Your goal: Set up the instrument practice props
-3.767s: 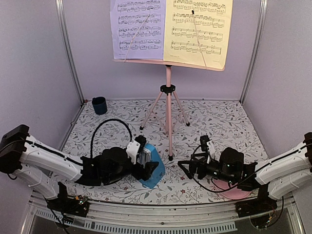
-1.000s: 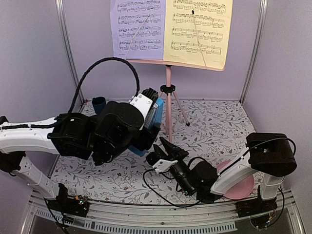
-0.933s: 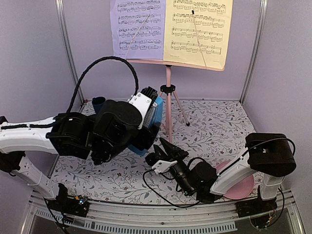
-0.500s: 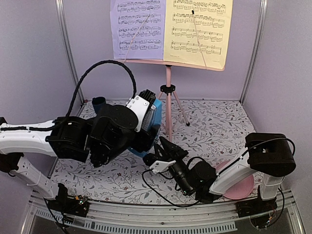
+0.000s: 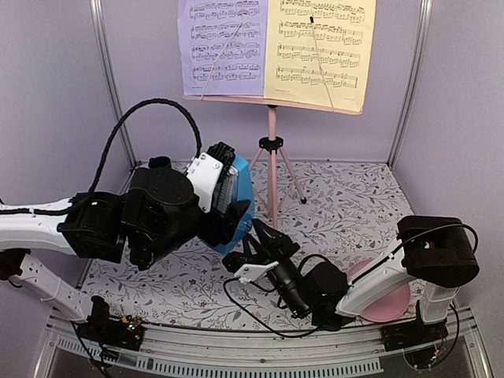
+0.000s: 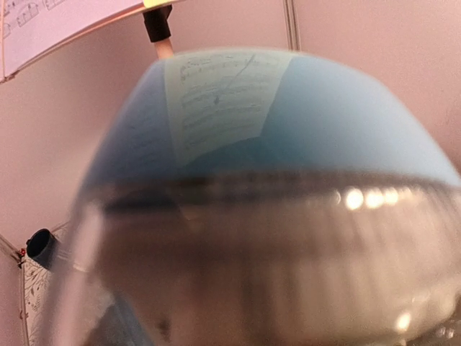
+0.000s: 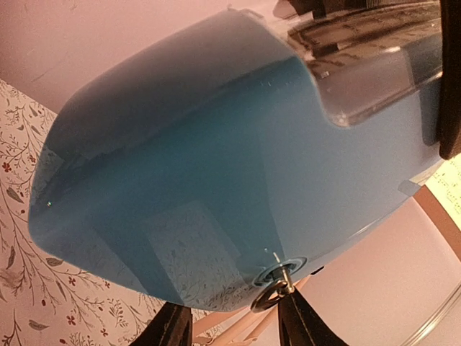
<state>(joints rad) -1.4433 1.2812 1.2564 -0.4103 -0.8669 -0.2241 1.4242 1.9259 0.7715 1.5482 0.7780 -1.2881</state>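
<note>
Left claw (image 5: 228, 198) clamping blue metronome (image 5: 242, 183), right claw (image 5: 256, 242) spread beneath, yellow sheet (image 5: 319, 49) notation unreadable

Your table (image 5: 346, 197) has a flowery cloth. The pink music stand (image 5: 272, 150) stands on it near the back. A small dark blue cup (image 5: 159, 163) sits back left, and a pink plate (image 5: 394, 305) lies near right.
</note>
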